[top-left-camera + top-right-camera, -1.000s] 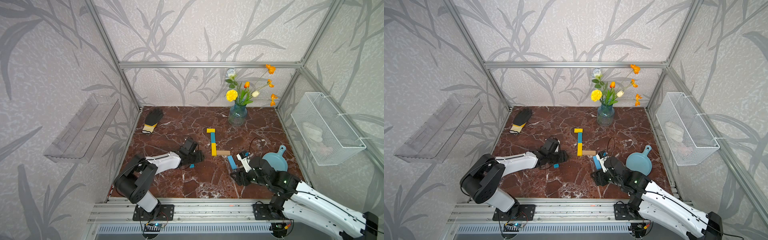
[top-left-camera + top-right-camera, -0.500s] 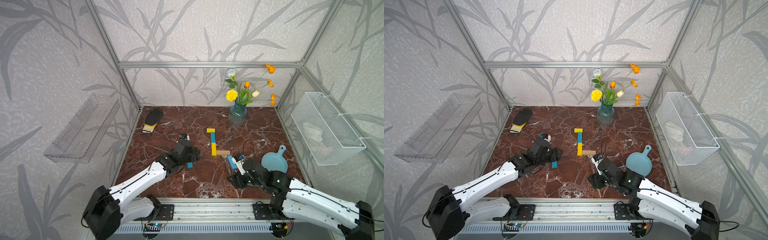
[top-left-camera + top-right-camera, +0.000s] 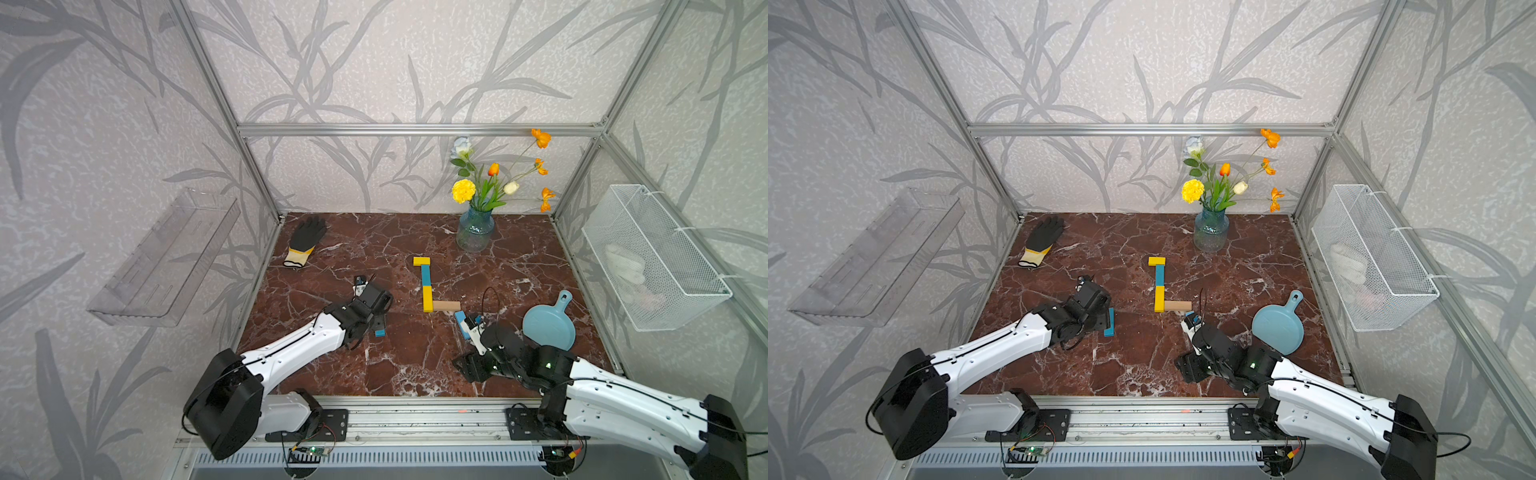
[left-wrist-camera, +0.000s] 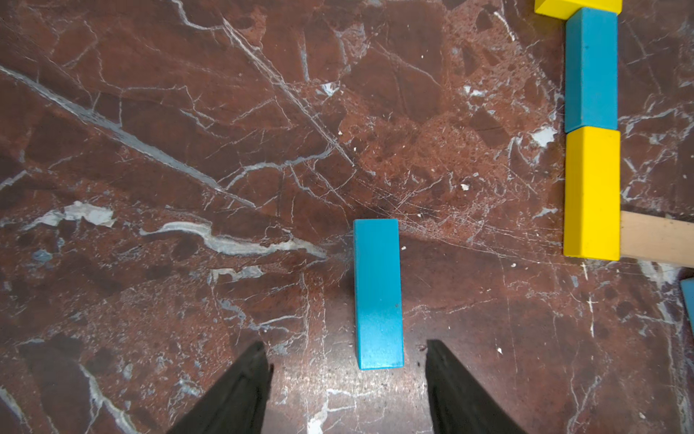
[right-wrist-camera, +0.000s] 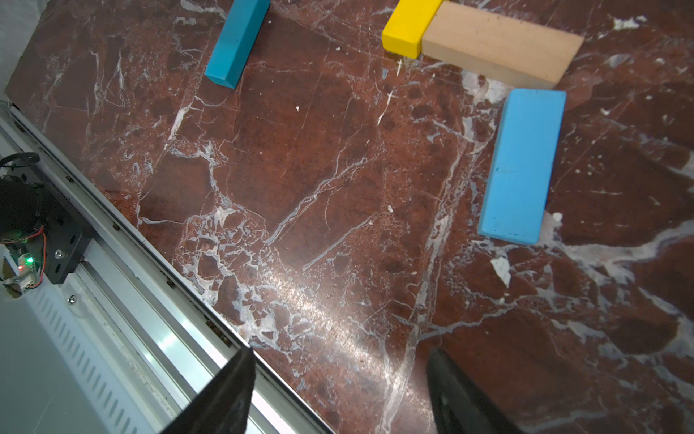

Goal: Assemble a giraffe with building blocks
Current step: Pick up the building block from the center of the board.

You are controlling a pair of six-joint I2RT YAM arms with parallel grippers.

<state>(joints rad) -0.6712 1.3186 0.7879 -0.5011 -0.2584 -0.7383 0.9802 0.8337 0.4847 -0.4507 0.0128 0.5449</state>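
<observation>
The giraffe in both top views is an L of building blocks: yellow head, teal neck bar, yellow neck bar and tan body. A loose teal block lies on the marble straight ahead of my left gripper. That gripper is open, with the block's near end just past its fingertips and untouched. A lighter blue block lies flat close to the tan body's end. My right gripper is open and empty over the table's front edge.
A light-blue scoop lies right of the right arm. A glass vase of flowers stands at the back, and a black glove lies at the back left. A wire basket hangs on the right wall. The metal front rail runs under the right gripper.
The left arm has stretched out low, its gripper drawing slightly back from the teal block. The right gripper has pulled back toward the front rail, away from the blue block. The loose teal block shifted slightly left; no other block moved.
</observation>
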